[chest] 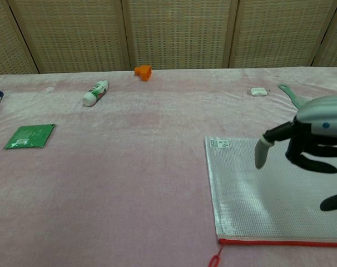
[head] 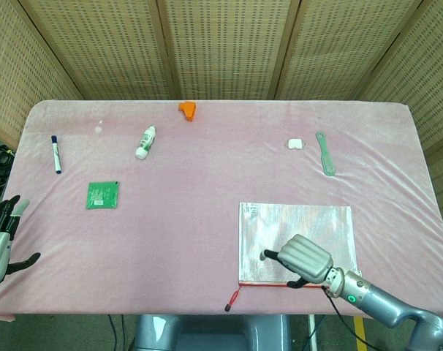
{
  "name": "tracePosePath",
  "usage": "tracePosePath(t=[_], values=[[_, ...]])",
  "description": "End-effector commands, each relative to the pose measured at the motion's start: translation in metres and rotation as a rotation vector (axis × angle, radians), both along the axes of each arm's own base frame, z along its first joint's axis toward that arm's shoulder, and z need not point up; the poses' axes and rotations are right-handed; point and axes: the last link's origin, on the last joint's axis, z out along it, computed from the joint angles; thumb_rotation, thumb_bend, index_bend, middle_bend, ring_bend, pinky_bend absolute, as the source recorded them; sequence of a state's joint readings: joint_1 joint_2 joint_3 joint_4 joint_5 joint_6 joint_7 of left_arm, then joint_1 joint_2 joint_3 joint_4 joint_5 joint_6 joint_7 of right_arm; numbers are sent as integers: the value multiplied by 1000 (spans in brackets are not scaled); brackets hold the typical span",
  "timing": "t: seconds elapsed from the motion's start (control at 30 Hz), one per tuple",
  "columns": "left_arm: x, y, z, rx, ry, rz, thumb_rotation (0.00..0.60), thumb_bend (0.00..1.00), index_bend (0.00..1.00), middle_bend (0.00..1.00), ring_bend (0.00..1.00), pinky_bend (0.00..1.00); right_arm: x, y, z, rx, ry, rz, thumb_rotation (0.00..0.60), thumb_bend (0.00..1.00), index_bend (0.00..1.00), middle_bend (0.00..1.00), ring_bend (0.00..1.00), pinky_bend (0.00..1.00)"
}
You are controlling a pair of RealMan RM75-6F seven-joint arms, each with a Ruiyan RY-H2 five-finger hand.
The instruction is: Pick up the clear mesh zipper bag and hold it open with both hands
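The clear mesh zipper bag [head: 294,230] [chest: 257,194] lies flat on the pink cloth at the front right, its red zipper edge [head: 265,284] toward me and a red pull tab [head: 232,300] off its near left corner. My right hand [head: 303,259] [chest: 313,139] hovers palm-down over the bag's near edge, fingers partly curled and holding nothing. At the table's front left edge my left hand [head: 1,238] stays with fingers apart, far from the bag and seen only in the head view.
A green packet [head: 103,194], a blue marker [head: 55,154], a white tube [head: 145,142], an orange piece [head: 187,109], a small white object [head: 295,144] and a green brush [head: 325,153] lie spread over the cloth. Wicker screens stand behind.
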State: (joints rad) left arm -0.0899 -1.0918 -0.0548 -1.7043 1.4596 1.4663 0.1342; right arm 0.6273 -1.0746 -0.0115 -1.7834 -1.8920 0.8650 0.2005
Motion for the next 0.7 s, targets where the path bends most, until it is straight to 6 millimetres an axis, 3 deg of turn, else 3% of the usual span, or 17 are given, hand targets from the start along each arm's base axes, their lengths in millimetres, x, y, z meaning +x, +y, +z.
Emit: tracePosePath(t=[0.03,0.17,0.7], values=[[-1,3,-1,-3,4,6,600,0,0,0,0,0,23,6,-41,139,49,24,600,324,419,885,875,1000],[-1,4,-2,-6,7,7,600,0,0,0,0,0,29,8,-58,169,78,33,600,393,428,886,875,1000],[-3,6,0,-5,-5,17,600,0,0,0,0,0,47,15,-106,233,78,-10,600,482,466,893,876,1000]])
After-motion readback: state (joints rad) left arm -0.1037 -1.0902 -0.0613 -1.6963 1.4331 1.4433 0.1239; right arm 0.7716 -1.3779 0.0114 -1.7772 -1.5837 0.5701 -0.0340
